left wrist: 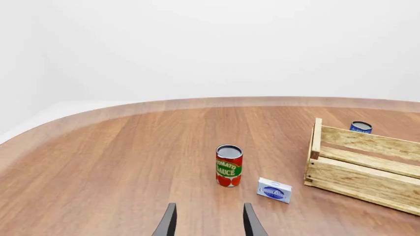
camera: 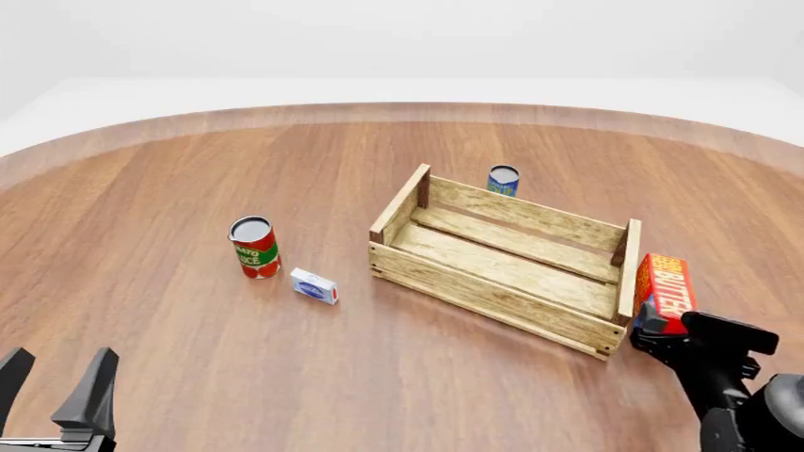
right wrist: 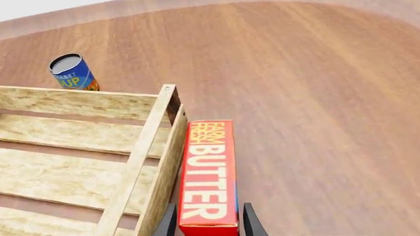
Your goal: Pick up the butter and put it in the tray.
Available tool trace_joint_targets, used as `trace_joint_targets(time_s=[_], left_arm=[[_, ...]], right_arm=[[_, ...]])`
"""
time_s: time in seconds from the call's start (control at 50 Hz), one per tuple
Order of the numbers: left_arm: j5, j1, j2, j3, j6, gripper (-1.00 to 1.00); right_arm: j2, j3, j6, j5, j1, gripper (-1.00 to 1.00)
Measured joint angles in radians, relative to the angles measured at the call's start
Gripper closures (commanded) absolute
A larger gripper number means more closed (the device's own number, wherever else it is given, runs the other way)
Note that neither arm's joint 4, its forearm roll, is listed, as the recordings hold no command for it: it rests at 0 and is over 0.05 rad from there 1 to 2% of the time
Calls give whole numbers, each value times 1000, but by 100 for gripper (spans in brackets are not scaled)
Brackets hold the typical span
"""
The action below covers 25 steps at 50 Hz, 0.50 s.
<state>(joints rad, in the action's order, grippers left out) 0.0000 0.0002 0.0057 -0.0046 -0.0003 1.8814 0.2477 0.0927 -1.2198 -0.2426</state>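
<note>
Two tools: right tool (camera: 656,330) open around the butter (camera: 665,285) beside the tray (camera: 503,288); left tool (camera: 56,381) spread.

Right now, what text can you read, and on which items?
"FARM FRESH BUTTER": red-orange butter carton, between the right gripper fingers.
"TOMATO SAUCE": red can.
"...ABET ...UP", partly hidden: blue can.
Small white-and-blue box: label too small to read.

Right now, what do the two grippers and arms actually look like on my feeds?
The left is grey with dark edges; the right is mottled dark grey with pale parts. The left gripper has two flat, tapering, blade-like fingers on a dark crossbar. The right gripper has a blocky dark grey body on a rounded, mottled grey and whitish arm. No cables, labels or markings are visible.
</note>
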Motion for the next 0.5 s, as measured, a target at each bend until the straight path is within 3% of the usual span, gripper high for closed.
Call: trace_joint_targets(time_s=[0.5], left_arm=[[0, 0, 0, 0, 0, -100]], right_arm=[[74, 38, 23, 0, 1, -100]])
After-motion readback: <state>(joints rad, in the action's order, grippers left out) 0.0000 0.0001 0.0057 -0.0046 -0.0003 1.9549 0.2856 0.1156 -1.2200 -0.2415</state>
